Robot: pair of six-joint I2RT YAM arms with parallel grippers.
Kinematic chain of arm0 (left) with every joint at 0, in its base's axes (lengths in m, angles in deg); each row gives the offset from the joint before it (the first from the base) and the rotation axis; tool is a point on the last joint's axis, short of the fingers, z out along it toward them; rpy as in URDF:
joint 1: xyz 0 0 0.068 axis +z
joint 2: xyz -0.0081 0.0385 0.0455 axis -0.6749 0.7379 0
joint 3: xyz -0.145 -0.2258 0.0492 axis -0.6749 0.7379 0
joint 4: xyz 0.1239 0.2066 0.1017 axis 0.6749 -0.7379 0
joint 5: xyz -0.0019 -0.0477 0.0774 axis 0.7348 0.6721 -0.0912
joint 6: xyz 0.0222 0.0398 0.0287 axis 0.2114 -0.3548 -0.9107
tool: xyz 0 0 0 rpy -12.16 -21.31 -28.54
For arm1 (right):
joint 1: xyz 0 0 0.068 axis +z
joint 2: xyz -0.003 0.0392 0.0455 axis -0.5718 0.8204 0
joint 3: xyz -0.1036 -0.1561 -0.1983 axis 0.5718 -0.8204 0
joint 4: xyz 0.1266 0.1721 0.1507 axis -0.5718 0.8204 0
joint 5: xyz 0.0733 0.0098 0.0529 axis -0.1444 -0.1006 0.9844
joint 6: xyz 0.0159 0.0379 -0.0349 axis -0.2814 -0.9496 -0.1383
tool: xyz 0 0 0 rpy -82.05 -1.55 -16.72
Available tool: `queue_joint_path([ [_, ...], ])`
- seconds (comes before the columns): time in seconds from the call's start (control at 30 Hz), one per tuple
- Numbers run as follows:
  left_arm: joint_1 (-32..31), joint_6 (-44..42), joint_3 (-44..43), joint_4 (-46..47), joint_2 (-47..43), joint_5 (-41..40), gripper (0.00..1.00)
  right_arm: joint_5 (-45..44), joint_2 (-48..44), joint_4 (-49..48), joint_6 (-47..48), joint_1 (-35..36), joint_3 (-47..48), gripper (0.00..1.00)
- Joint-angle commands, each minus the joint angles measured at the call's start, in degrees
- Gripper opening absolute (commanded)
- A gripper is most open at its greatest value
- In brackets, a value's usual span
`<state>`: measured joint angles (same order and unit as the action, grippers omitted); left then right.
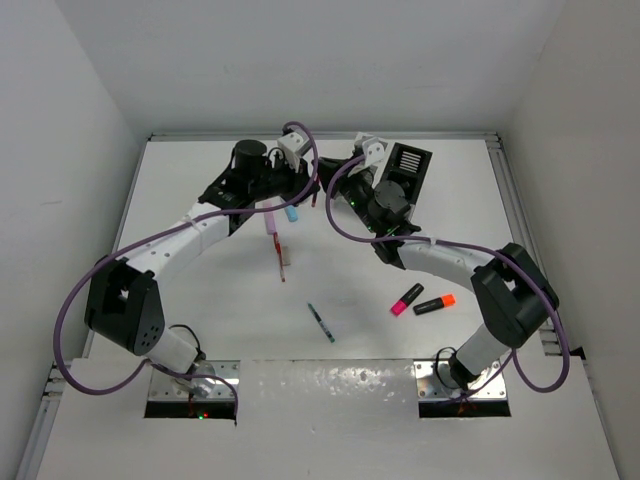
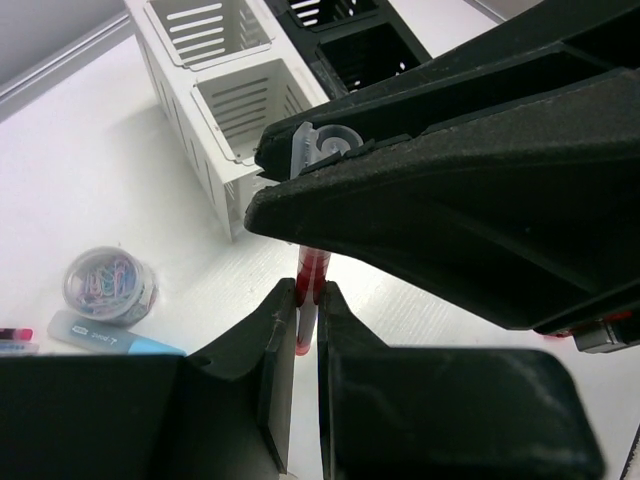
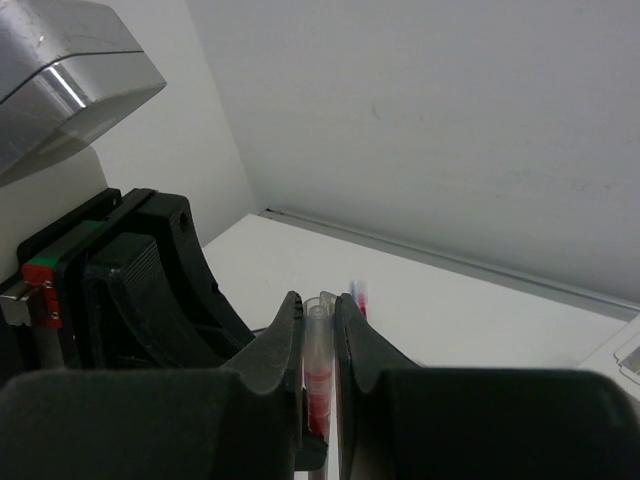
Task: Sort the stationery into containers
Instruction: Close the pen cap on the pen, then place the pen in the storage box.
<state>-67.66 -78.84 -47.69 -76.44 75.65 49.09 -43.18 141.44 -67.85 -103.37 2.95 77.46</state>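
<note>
Both grippers hold one thin red pen [image 2: 310,268] with a clear cap, above the table beside the containers. In the left wrist view my left gripper [image 2: 308,292] is shut on its red barrel. My right gripper [image 2: 290,165] crosses above and is shut on the clear cap end. The right wrist view shows the pen [image 3: 318,380] upright between the shut fingers of my right gripper [image 3: 320,305]. The white bin [image 2: 235,110] and the black bin [image 2: 370,40] stand just behind. In the top view the grippers meet near the pen [image 1: 316,198], left of the black bin [image 1: 408,165].
On the table lie a pink stick [image 1: 271,222], a blue stick [image 1: 292,213], another red pen [image 1: 282,258], a green pen [image 1: 321,322], a pink highlighter [image 1: 406,299] and an orange highlighter [image 1: 435,304]. A jar of paper clips [image 2: 108,285] and a blue marker [image 2: 110,340] sit near the white bin.
</note>
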Motion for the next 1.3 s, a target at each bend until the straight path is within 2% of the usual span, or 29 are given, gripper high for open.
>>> queue_joint_path([
  [0.0, -0.10, 1.20, -4.68, 18.57, -3.16, -0.89, 0.00, 3.76, 2.79, 13.56, 0.27, 2.25, -2.93, 0.00],
  [0.2, -0.45, -0.21, -3.63, 16.38, -3.24, 0.95, 0.00, 8.86, 2.88, 18.21, 1.32, 0.94, 3.74, 0.00],
  [0.37, -0.71, -1.53, -3.01, 14.36, -3.42, 2.71, 0.00, 9.92, 2.96, 18.40, 1.14, -0.91, 8.67, 0.17],
  [0.53, -0.98, -1.53, -1.96, 11.72, -3.77, 3.59, 0.00, 10.35, 2.61, 17.52, 0.09, -2.23, 10.52, 0.22],
  [0.7, -0.89, -1.09, -1.78, 12.59, -3.86, 3.33, 0.00, 10.53, 2.44, 18.40, 0.27, -2.23, 10.79, 0.24],
  [0.8, -0.80, -1.09, -1.78, 12.68, -3.86, 3.51, 0.00, 10.53, 1.91, 17.08, 0.09, -2.23, 9.65, 0.14],
  [0.83, -0.89, -1.18, -1.78, 12.51, -3.77, 3.68, 0.00, 10.36, 1.82, 16.47, 0.09, -2.23, 9.30, 0.04],
  [0.87, -0.89, -1.18, -1.78, 12.33, -3.69, 3.68, 0.00, 10.09, 1.73, 16.29, 0.09, -2.31, 9.12, 0.00],
  [0.97, -0.80, -1.27, -1.60, 12.15, -3.69, 4.21, 0.00, 9.21, 1.29, 15.32, -0.43, -2.49, 8.68, 0.00],
  [1.0, -0.80, -1.44, -1.69, 12.15, -3.68, 4.30, 0.10, 9.21, 1.29, 15.15, -0.87, -3.10, 8.68, 0.00],
  [1.03, -0.80, -1.44, -1.43, 12.07, -3.77, 4.30, 0.27, 9.13, 1.29, 14.80, -2.01, -3.45, 8.85, 0.00],
  [1.07, -0.72, -1.61, -1.25, 12.07, -3.86, 4.30, 0.47, 9.04, 1.21, 14.79, -2.63, -3.89, 9.03, 0.00],
  [1.1, -0.45, -1.53, -1.08, 12.24, -3.86, 4.65, 0.79, 8.86, 1.29, 14.88, -3.24, -4.94, 9.29, 0.00],
  [1.13, -0.10, -1.35, -0.64, 12.59, -4.03, 4.65, 0.94, 8.86, 1.38, 15.05, -3.86, -5.65, 9.99, 0.00],
  [1.17, 0.25, -1.09, -0.46, 12.68, -4.04, 4.56, 1.00, 8.60, 1.38, 15.58, -4.82, -7.13, 10.34, 0.00],
  [1.27, 1.56, 0.23, -0.02, 12.51, -4.30, 3.25, 1.00, 5.97, 0.86, 18.30, -4.40, -10.56, 11.84, 0.00],
])
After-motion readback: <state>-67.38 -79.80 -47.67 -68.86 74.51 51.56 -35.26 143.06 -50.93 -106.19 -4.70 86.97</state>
